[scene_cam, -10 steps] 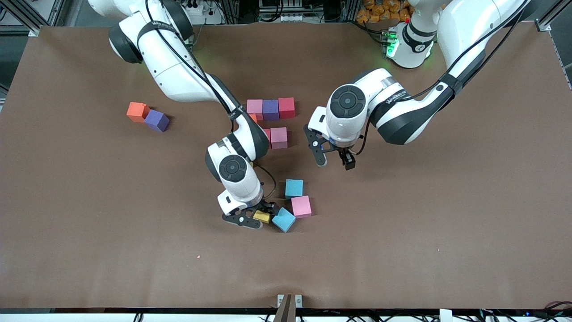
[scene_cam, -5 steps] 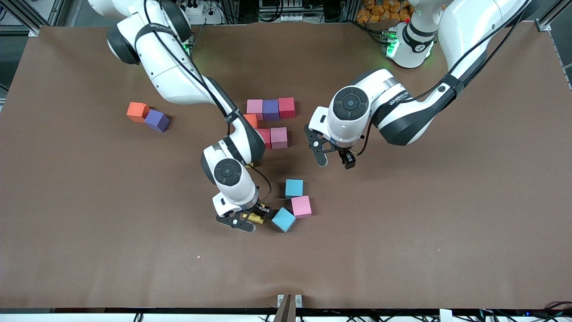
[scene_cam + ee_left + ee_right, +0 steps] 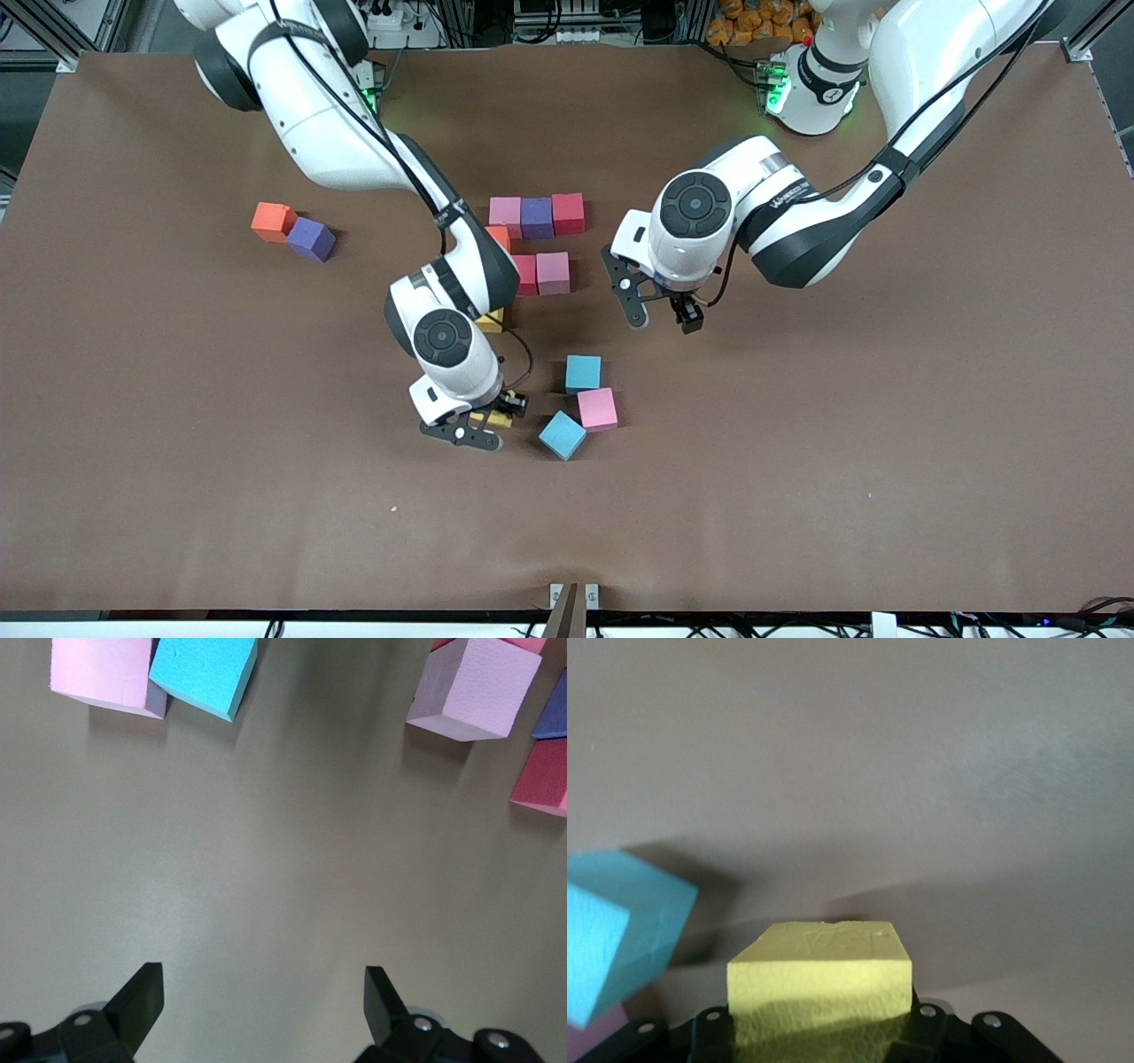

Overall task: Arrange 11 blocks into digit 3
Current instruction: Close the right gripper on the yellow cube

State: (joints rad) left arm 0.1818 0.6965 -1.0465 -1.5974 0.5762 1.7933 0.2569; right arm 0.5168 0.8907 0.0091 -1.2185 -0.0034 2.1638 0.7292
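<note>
My right gripper point(image 3: 492, 422) is shut on a yellow block point(image 3: 493, 417), seen between its jaws as the yellow block point(image 3: 819, 979). It hangs low over the table beside a tilted sky blue block point(image 3: 563, 434). A pink block point(image 3: 597, 408) and another sky blue block point(image 3: 582, 373) lie close by. Farther from the camera sits a cluster: pink point(image 3: 505, 211), purple point(image 3: 537, 216), red point(image 3: 568, 213), orange point(image 3: 498, 237), red point(image 3: 524, 273), pink point(image 3: 553, 272). My left gripper point(image 3: 663, 319) hangs open and empty over bare table beside that cluster; its fingers point(image 3: 142, 1001) stand wide apart.
An orange block point(image 3: 271, 221) and a purple block point(image 3: 310, 238) touch each other toward the right arm's end of the table. Another yellow block point(image 3: 490, 321) peeks out under the right arm's wrist. The brown table point(image 3: 797, 461) is bare near the camera.
My right gripper closed on the yellow block and drew it away from the tilted sky blue block, toward the right arm's end. The left arm has stayed in place.
</note>
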